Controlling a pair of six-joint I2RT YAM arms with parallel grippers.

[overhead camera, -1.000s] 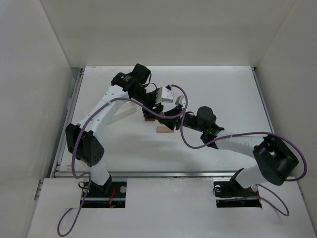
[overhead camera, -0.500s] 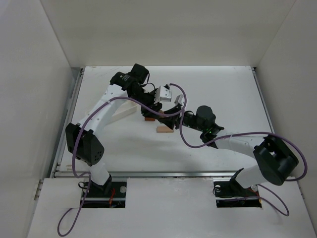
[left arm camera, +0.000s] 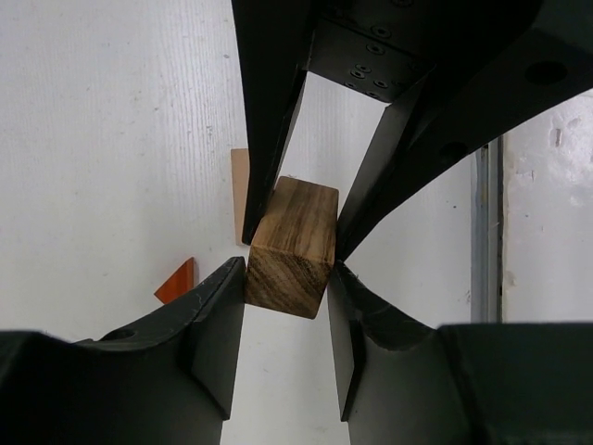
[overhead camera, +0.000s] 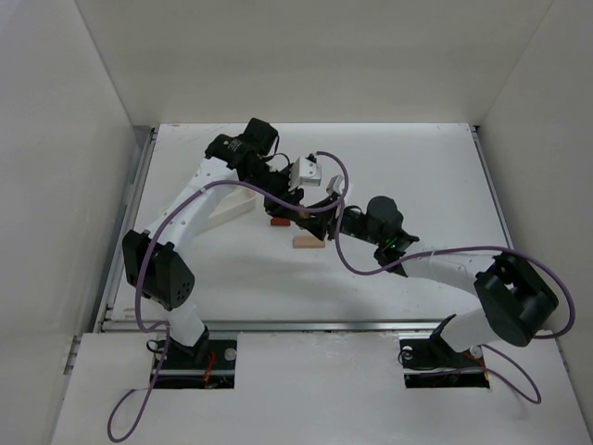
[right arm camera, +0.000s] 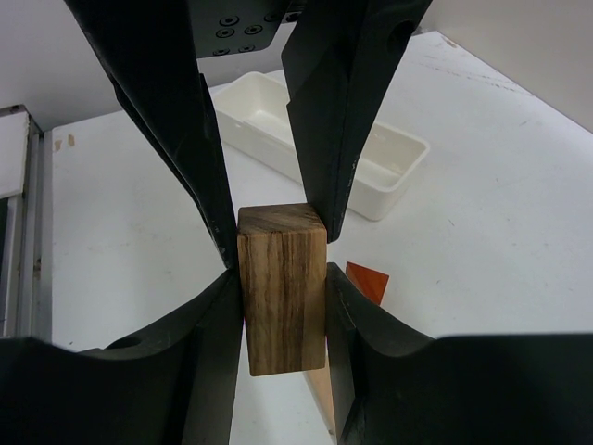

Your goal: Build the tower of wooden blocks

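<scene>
Left claw (left arm camera: pixel 287 273): clenched on the striped wood block (left arm camera: pixel 291 248); the jaws press against two opposite side faces of its near end.
Right claw (right arm camera: pixel 283 278): clenched on the same block; the jaws clamp the lower part of its sides.
Claw arrangement: the two claws meet tip to tip. Each one's jaws reach in from the far side of the other's view and touch the block's far end.
Block position: upright between the right claw's jaws, held over the table (overhead camera: pixel 417 167), end grain toward the left wrist camera.
Pale tan bar (left arm camera: pixel 239 181): lying on the table just beyond the left claw's left jaw tip and partly hidden behind the right claw's jaw. From the right wrist, an edge of it shows low beside the right-hand jaw.
Red-orange triangular piece (right arm camera: pixel 368 281): on the table just outside the right claw's right-hand jaw, near the block but apart from it.
White tray (right arm camera: pixel 387 197): well beyond the right claw's fingertips, past the left claw's jaws, long and set at an angle.
Tray contents: cannot tell; the left claw's jaws hide much of the interior, and the part that shows is plain white.
</scene>
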